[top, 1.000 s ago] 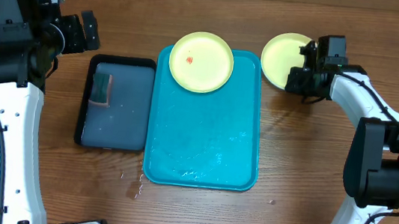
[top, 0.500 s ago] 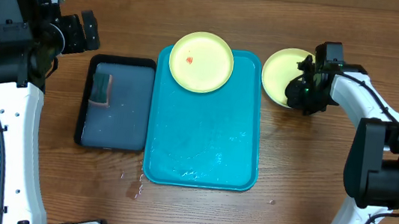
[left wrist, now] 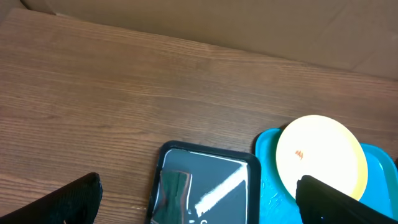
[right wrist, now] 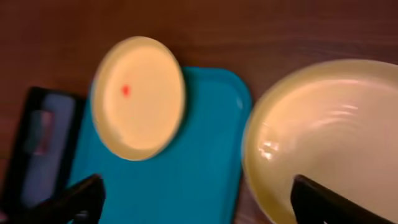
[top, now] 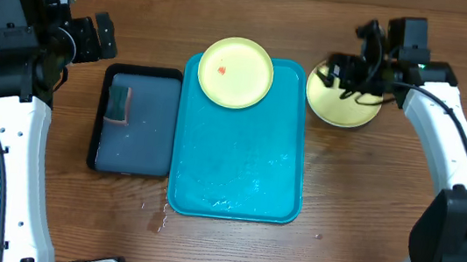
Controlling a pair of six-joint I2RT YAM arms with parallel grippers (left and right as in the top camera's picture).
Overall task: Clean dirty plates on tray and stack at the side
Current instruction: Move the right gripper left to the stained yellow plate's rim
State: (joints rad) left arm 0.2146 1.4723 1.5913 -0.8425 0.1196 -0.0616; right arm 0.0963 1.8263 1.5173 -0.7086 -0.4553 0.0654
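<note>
Lying beside tray (top: 238, 167) — yellow-green plate (top: 342, 112) (smeared plate (top: 235, 74) on tray)

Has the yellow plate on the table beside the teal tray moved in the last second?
Yes. The pale yellow plate shifted toward the robot's side: earlier it reached well past the teal tray's far edge, now barely.

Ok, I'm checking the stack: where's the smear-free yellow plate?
Overhead, the plate lies on the table right of the teal tray's far corner, beneath the right end effector.
</note>
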